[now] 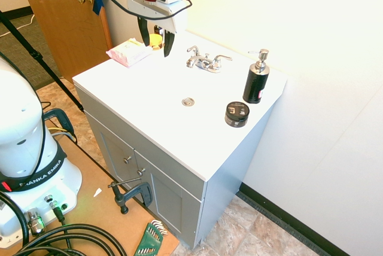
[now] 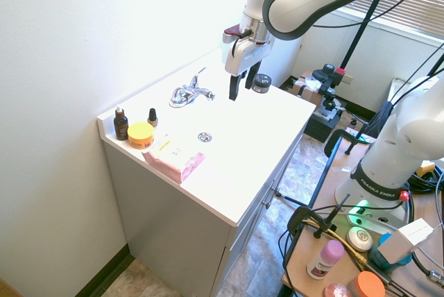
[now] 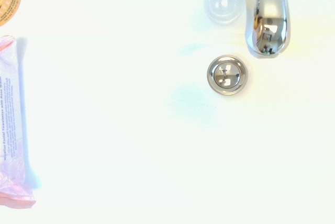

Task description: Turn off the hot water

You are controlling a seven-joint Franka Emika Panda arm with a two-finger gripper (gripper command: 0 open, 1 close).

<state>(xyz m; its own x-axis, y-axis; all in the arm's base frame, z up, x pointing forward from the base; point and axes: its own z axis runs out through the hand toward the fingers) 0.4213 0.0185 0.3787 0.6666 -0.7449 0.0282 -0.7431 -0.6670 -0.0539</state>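
Note:
The chrome two-handle faucet (image 1: pixel 204 61) stands at the back of the white vanity top (image 1: pixel 149 118). The hot water tap is its left lever (image 1: pixel 192 49); no water runs from the spout (image 3: pixel 267 20). My gripper (image 1: pixel 157 46) hangs open above the basin, left of the faucet and apart from it, with nothing between its fingers. From the other side the gripper (image 2: pixel 239 87) sits just beside the faucet (image 2: pixel 189 93), higher than it. The wrist view looks straight down on the drain (image 3: pixel 226 74).
A black soap bottle (image 1: pixel 256 79) and a black round tin (image 1: pixel 237 114) stand right of the faucet. A pink wipes pack (image 1: pixel 128 51), a yellow jar (image 2: pixel 141 134) and two small dropper bottles (image 2: pixel 121 123) sit at the left end. The wall runs close behind.

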